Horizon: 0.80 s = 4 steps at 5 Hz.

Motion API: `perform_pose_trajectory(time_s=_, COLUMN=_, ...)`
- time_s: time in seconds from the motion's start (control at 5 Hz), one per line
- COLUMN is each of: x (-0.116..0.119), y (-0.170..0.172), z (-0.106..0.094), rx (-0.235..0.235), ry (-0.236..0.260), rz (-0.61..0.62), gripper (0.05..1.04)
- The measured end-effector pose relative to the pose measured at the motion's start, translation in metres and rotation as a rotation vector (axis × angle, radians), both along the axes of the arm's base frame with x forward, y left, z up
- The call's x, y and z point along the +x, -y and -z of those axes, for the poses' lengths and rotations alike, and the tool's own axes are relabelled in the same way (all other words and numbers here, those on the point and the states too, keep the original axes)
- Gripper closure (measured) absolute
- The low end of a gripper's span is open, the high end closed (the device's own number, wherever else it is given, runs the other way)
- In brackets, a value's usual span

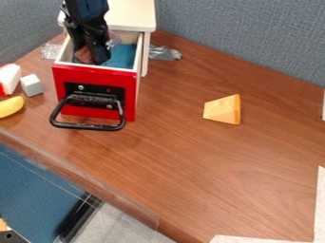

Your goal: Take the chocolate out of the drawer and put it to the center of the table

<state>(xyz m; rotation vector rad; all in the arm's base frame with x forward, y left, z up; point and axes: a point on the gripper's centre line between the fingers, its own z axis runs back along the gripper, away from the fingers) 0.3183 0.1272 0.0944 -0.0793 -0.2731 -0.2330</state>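
Standing at the upper left edge of the wood-grained tabletop [190, 156], the cabinet [132, 15] is fitted with a red-fronted drawer [130, 97]. The gripper [90, 56] inside is partly open; the brown chocolate [82, 54] there is partly hidden.

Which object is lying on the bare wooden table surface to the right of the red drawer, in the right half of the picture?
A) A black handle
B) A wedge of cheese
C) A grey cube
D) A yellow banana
B: the wedge of cheese lies on the wooden table, well to the right of the open red drawer.
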Motion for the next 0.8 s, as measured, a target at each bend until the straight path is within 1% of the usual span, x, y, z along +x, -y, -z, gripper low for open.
perform_pose_trajectory(time_s=0.2, x=-0.006, y=0.000, z=-0.018, rx=-0.019, ry=0.033, rz=-0.001, gripper=0.458)
perform_pose_trajectory(time_s=0.4, x=-0.014, y=0.005, z=-0.032, rx=-0.035, ry=0.057, rz=0.014, gripper=0.458)
perform_pose_trajectory(time_s=0.6, x=-0.033, y=0.017, z=-0.033, rx=-0.035, ry=0.055, rz=0.052, gripper=0.458)
perform_pose_trajectory(time_s=0.8, x=-0.054, y=0.042, z=-0.028, rx=-0.042, ry=0.038, rz=0.119, gripper=0.458)
